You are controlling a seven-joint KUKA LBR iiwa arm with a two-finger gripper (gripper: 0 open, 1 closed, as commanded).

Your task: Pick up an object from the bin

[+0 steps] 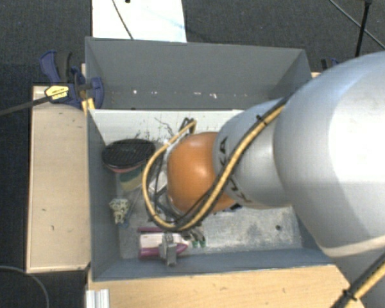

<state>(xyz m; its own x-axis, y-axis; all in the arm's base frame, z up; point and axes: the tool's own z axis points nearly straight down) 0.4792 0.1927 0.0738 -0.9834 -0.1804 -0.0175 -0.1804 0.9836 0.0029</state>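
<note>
3 small things lie in the left half of the bin (100,191): a jar (127,156) with a dark round top near the left wall, a pale figure (119,209) just beside the same wall, and a purple and white tube (151,242) along the near edge, toward the near left corner. The arm (321,165) reaches in from the right, and its orange cover (189,172) hangs over the middle of the bin. The gripper (171,254) is low at the near edge, at the right end of the tube. I cannot tell if it is spread or pressed together, or if it touches the tube. I judge that the step in hand is the grasp, with the lift not yet done. The next move calls for a firm hold across the narrow side of the tube, then a straight rise away from the near wall. A green bit (197,241) lies just beside and should not be caught with it.
</note>
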